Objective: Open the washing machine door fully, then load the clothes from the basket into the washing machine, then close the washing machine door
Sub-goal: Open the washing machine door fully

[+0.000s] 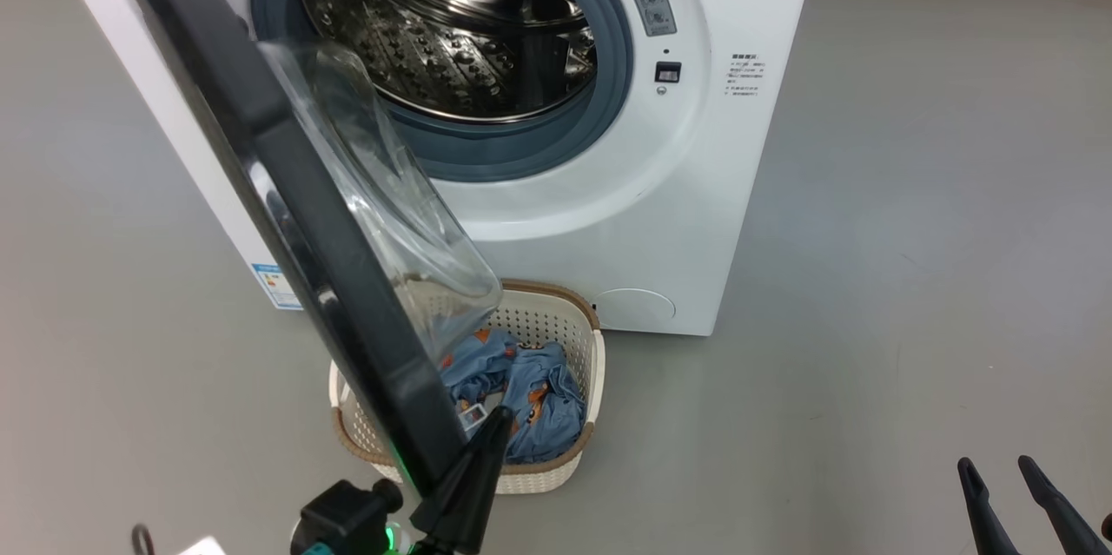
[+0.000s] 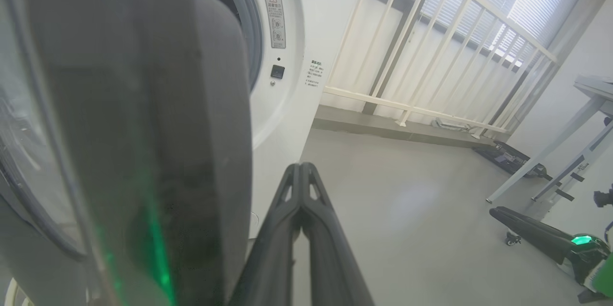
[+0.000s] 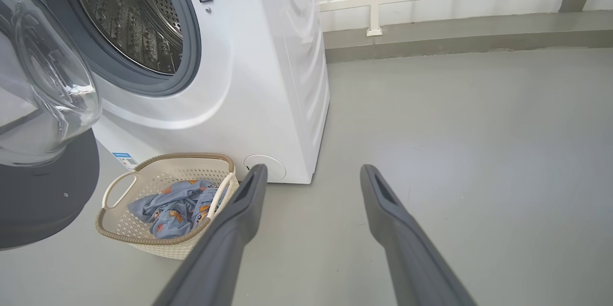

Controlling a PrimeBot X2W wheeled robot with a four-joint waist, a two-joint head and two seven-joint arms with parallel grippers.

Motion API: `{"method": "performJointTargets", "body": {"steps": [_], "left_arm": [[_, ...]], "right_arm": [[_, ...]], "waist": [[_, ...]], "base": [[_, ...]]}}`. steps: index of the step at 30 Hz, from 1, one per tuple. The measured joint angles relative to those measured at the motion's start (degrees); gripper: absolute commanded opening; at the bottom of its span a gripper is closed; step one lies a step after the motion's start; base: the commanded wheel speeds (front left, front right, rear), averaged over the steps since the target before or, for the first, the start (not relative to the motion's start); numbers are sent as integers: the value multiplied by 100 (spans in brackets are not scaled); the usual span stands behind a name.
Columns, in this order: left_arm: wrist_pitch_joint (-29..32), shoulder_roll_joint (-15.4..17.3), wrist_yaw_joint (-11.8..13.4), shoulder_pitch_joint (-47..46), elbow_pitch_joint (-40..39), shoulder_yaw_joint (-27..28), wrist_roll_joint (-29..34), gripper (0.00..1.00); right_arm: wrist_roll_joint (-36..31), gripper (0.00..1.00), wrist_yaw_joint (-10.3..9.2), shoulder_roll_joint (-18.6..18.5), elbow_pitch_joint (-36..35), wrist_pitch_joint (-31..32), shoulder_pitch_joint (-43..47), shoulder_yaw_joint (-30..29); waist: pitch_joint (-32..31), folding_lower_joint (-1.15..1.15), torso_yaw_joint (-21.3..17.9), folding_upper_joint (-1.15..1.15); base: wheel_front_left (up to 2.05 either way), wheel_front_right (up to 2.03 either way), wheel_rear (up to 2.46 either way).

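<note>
Left gripper (image 1: 501, 418): jaws pressed together, holding nothing. The tips sit just beside the lower rim of the large round glossy black washing machine door (image 1: 261, 129); I can't tell if they touch it. Right gripper (image 3: 313, 172): jaws spread wide, empty, over the grey floor (image 3: 479, 129), well apart from everything.

The door stands swung out, its clear glass bowl facing the drum opening.

I count:
- one big white front-loading washing machine (image 1: 747, 16)
- one door
- one small cream-white perforated plastic basket (image 1: 565, 329) with a brown rim, on the floor just in front of the machine

The light-blue printed clothes (image 1: 543, 399) lie in the basket in one heap; I can't tell the garment count.
</note>
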Motion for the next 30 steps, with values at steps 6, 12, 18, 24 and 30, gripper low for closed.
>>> {"method": "performJointTargets", "body": {"steps": [6,12,18,24,30], "left_arm": [[0,3,1,230,-115,201,71,0],[1,10,16,431,-233,433,86,0],[1,19,69,596,-405,569,126,0],[1,32,219,776,-588,765,187,0],[1,67,374,860,-721,1018,271,0]], "right_arm": [[0,100,0,2,-5,0,2,0],[0,100,0,15,-19,0,4,9],[0,100,0,12,-32,0,4,12],[1,100,0,8,-33,0,4,8],[1,100,0,8,-38,0,4,13]], "waist": [[-12,0,56,0],[-19,0,134,0],[17,0,234,0],[37,0,348,0],[51,0,472,0]], "base": [[0,0,0],[0,0,0],[0,0,0],[0,0,0],[0,0,0]]}}
